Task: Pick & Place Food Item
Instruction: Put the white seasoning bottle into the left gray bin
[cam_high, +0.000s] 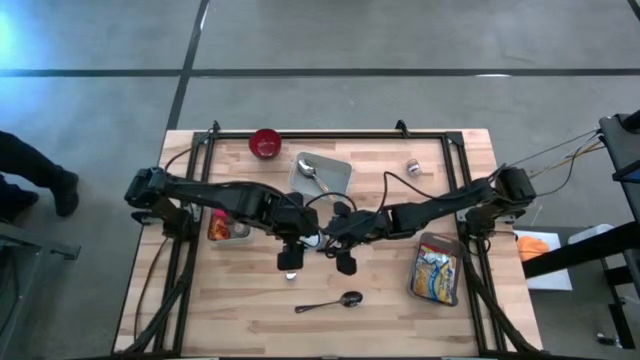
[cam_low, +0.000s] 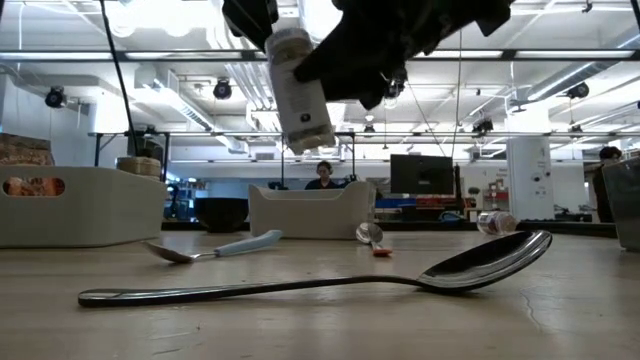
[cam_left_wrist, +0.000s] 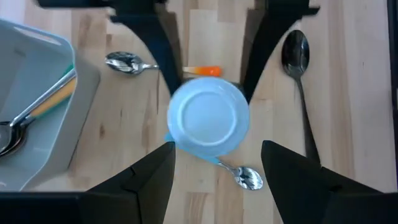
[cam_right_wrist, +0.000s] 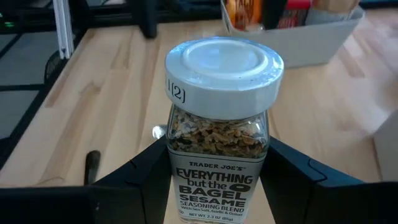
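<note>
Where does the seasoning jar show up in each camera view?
High view: mostly hidden between the two grippers at table centre; its white end shows.
Low view: seasoning jar hangs tilted at top centre, held above the table.
Left wrist view: white lid end-on, centre.
Right wrist view: centre, label readable.
Shared landmark: black spoon.

A jar with a round white lid (cam_left_wrist: 208, 119) sits in the middle, seen from above. Two dark fingers (cam_left_wrist: 163, 56) of another gripper touch its sides. Near the jar lie a black spoon (cam_left_wrist: 297, 62), small shiny spoons (cam_left_wrist: 127, 63), and a grey tray (cam_left_wrist: 34, 93).
</note>
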